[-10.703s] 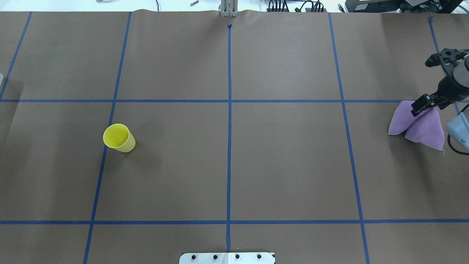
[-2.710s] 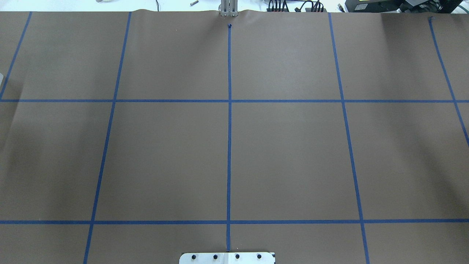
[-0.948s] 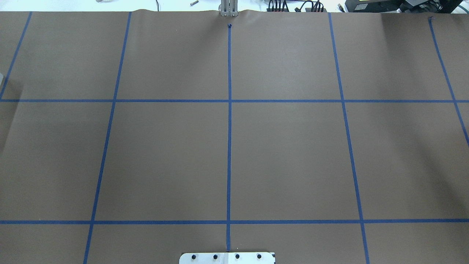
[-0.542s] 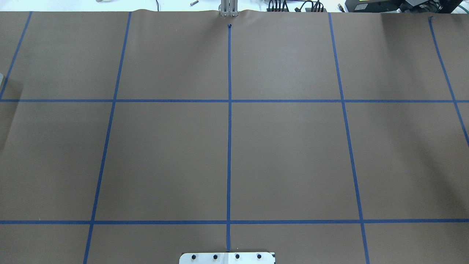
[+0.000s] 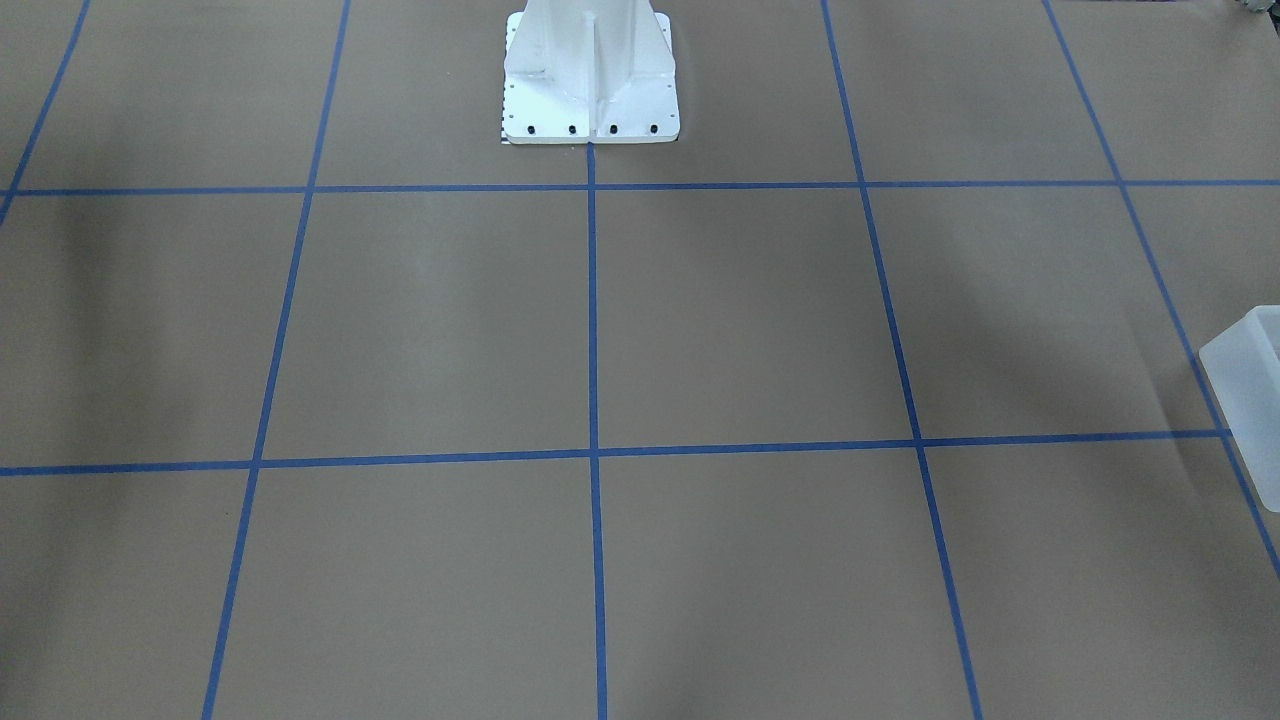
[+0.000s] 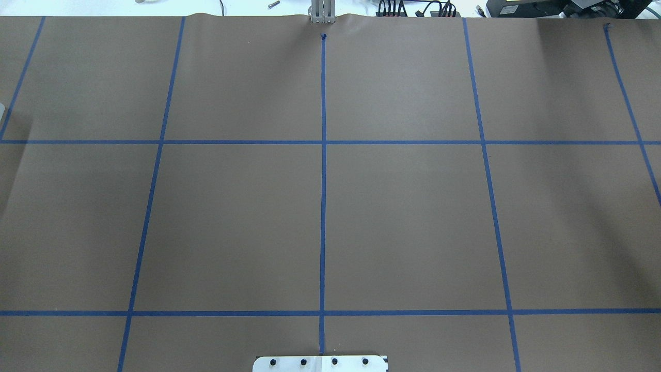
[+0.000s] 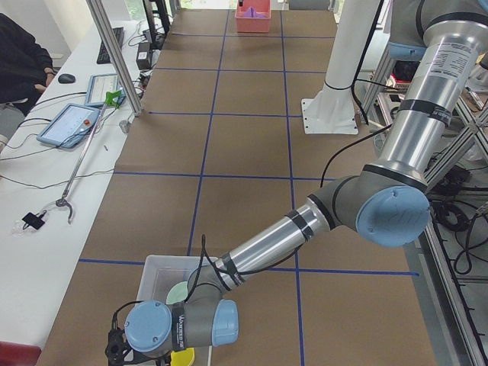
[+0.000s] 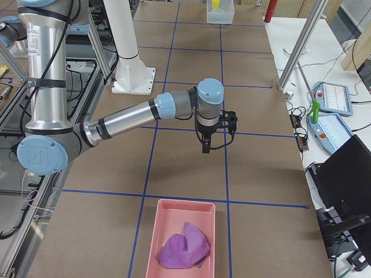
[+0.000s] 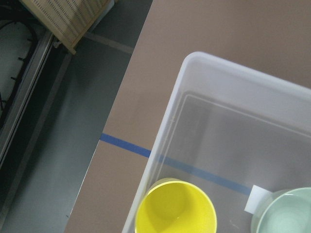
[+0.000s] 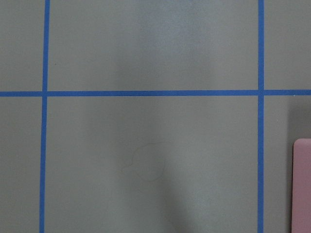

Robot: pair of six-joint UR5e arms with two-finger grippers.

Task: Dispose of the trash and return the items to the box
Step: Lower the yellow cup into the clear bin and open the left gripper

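The frosted-white box [image 9: 233,121] stands at the table's end on my left; one corner shows in the front-facing view [image 5: 1245,385]. A yellow cup [image 9: 176,209] and a pale green bowl [image 9: 286,213] stand inside it. My left gripper [image 7: 114,352] hangs over the box's near end [image 7: 156,274]; its fingers show in no close view, so I cannot tell its state. My right gripper [image 8: 210,145] hovers above bare table; I cannot tell whether it is open or shut. A purple cloth [image 8: 184,246] lies in a pink tray [image 8: 165,217].
The brown paper table [image 6: 403,222] carries a blue tape grid. The robot's white base [image 5: 590,80] stands at mid edge. The pink tray's edge shows in the right wrist view [image 10: 303,187]. Tablets and cables lie on a side bench [image 7: 72,122].
The yellow cup and the purple cloth with my right gripper, seen on the table 10.7 s ago, are gone from the overhead view. Nothing has moved there over the last 2.7 s.
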